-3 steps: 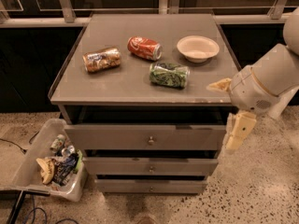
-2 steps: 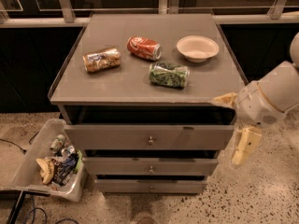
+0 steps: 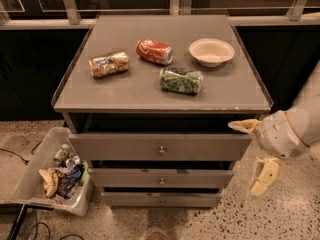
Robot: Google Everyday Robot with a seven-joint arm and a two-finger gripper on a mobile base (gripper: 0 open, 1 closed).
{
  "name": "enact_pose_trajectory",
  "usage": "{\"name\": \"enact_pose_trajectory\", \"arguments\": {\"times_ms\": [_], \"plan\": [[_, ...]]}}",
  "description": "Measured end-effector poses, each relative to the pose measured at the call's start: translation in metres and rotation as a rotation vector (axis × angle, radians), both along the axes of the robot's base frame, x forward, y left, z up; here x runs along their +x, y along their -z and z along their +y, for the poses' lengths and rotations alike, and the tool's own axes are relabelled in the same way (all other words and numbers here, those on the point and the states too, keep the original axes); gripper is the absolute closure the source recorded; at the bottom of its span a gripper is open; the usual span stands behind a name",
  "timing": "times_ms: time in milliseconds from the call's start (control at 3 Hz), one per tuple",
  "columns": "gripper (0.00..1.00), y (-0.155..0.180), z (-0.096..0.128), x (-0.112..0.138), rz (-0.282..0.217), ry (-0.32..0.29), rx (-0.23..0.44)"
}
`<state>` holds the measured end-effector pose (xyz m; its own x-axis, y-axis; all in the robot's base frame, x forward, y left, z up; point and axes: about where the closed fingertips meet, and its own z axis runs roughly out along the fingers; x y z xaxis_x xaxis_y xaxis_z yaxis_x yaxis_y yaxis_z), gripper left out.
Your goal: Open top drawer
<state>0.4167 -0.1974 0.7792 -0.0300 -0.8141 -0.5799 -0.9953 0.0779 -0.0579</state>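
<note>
The top drawer (image 3: 160, 146) is the widest grey-brown front under the table top, with a small round metal knob (image 3: 161, 150) at its centre. It stands pulled out a little; a dark gap shows above it. Two narrower drawer fronts (image 3: 161, 178) lie below it. My gripper (image 3: 254, 154) is at the right of the cabinet, level with the top drawer's right end and apart from the knob. Its two cream fingers are spread wide, one (image 3: 243, 126) near the drawer's upper right corner and one (image 3: 264, 176) hanging lower. It holds nothing.
On the table top (image 3: 125, 89) lie a brown can (image 3: 108, 63), a red can (image 3: 154, 51), a green can (image 3: 181, 80) and a white bowl (image 3: 211, 51). A clear bin (image 3: 37, 181) with trash stands on the floor at the left. Cables run by it.
My gripper has moved down along the cabinet's right edge. The drawers and the things on the table have not moved.
</note>
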Motion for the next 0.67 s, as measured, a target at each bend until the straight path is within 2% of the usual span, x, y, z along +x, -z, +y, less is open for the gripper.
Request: {"name": "enact_pose_trajectory", "arguments": {"times_ms": [333, 667], "plan": [[0.0, 0.0159, 0.0081, -0.0016, -0.06, -0.022, 0.078], [0.0, 0.0159, 0.0081, -0.0016, -0.06, -0.022, 0.078]]}}
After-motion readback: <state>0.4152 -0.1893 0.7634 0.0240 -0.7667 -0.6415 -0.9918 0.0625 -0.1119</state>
